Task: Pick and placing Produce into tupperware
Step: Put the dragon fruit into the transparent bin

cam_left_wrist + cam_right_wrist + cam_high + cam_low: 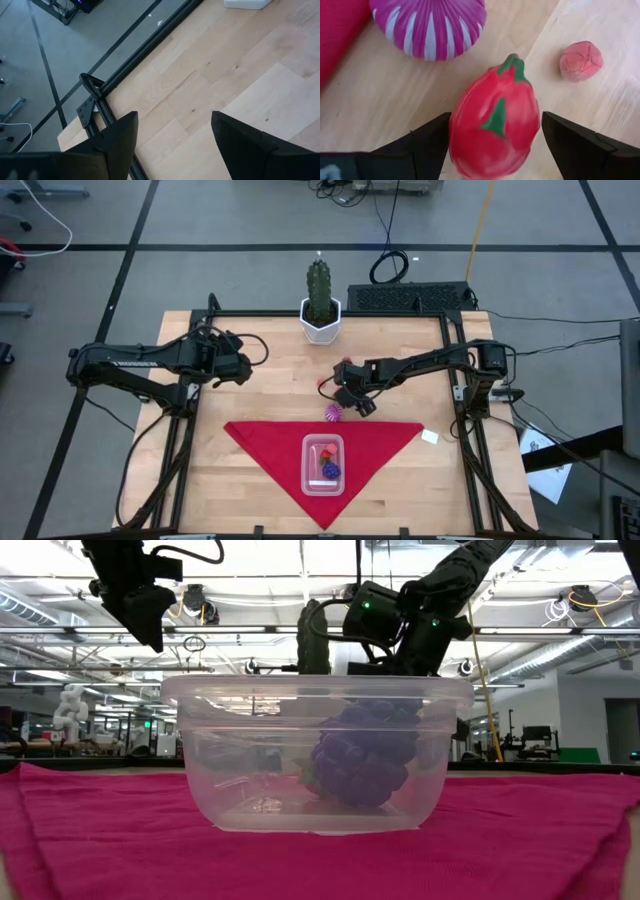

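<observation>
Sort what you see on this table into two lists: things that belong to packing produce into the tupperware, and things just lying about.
Job:
tupperware, holding a purple berry and a red piece
red fruit between the right gripper jaws
striped piece
pink piece

Lying about:
cactus
red cloth
left gripper, idle

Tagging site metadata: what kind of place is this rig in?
Likely a robotics lab or workshop. The low view shows an open industrial ceiling with beams and a white robot in the background; the high view shows a taped grey floor with loose cables.
</observation>
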Controlling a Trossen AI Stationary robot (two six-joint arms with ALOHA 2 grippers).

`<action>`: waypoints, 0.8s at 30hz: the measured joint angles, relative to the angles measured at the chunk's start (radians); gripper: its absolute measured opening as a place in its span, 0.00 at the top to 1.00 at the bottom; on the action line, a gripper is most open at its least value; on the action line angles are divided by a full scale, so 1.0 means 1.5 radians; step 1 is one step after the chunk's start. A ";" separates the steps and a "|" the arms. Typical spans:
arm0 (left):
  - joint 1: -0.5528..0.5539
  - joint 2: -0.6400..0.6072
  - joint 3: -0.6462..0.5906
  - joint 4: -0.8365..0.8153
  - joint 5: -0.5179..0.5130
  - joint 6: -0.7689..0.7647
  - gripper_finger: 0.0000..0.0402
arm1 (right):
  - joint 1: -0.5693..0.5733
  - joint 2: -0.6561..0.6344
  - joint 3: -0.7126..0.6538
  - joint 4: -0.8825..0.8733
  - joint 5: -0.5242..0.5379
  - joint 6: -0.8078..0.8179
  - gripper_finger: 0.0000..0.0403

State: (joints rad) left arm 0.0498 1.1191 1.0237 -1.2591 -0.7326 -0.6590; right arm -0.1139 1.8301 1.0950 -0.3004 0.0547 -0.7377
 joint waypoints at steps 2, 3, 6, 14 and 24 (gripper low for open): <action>0.000 0.000 0.000 0.000 0.000 0.000 0.36 | 0.000 0.000 0.000 0.000 0.000 0.008 0.25; 0.000 0.000 0.000 0.000 0.000 0.000 0.36 | -0.001 0.000 0.000 0.000 0.000 0.011 0.26; 0.000 0.000 0.000 0.001 0.000 0.000 0.36 | -0.002 0.000 0.000 0.001 0.000 0.020 0.29; 0.000 0.000 0.000 0.005 0.000 0.000 0.36 | -0.002 0.000 0.000 0.005 0.001 0.029 0.38; 0.000 0.000 0.000 0.005 0.000 0.000 0.36 | -0.002 -0.002 0.005 0.003 0.054 0.031 0.41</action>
State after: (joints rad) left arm 0.0498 1.1191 1.0237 -1.2518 -0.7330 -0.6590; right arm -0.1162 1.8267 1.1023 -0.2962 0.1356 -0.6914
